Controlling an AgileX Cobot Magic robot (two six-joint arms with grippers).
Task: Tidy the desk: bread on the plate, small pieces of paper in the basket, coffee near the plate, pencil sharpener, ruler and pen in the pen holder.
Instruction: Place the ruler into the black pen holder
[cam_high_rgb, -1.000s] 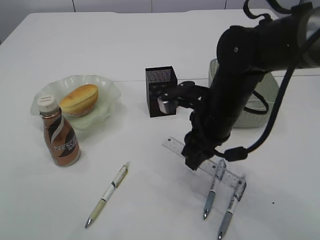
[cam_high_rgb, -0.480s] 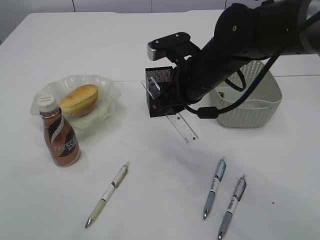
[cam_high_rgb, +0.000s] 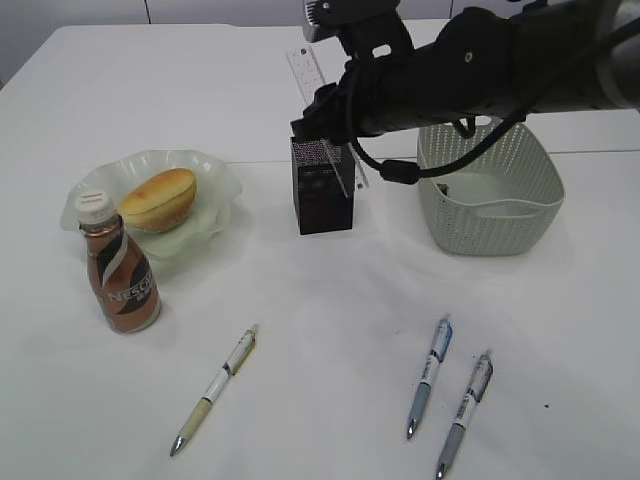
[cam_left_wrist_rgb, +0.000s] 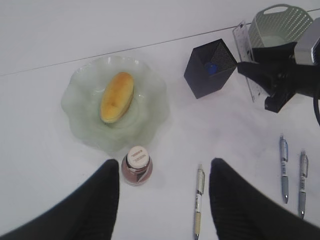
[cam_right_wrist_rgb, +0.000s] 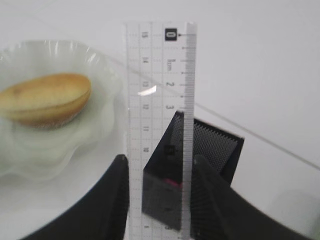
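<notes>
My right gripper (cam_high_rgb: 338, 108) (cam_right_wrist_rgb: 159, 161) is shut on a clear plastic ruler (cam_high_rgb: 305, 70) (cam_right_wrist_rgb: 157, 65). It holds the ruler tilted, with its lower end at the top of the black mesh pen holder (cam_high_rgb: 322, 195) (cam_right_wrist_rgb: 216, 145). A small blue object (cam_left_wrist_rgb: 212, 68) lies inside the holder. The bread (cam_high_rgb: 158, 198) lies on the pale green plate (cam_high_rgb: 215, 180). The coffee bottle (cam_high_rgb: 120, 270) stands beside the plate. My left gripper (cam_left_wrist_rgb: 164, 167) is open and empty, high above the bottle and a beige pen (cam_high_rgb: 215, 388). No paper pieces show.
Two blue-grey pens (cam_high_rgb: 428, 375) (cam_high_rgb: 465, 400) lie at the front right. A pale green woven basket (cam_high_rgb: 490, 195) stands right of the pen holder, under the right arm. The table's far edge runs behind the holder.
My right gripper lifted the ruler off the table by the two pens and carried it up and back to the pen holder. The other things have not moved.
</notes>
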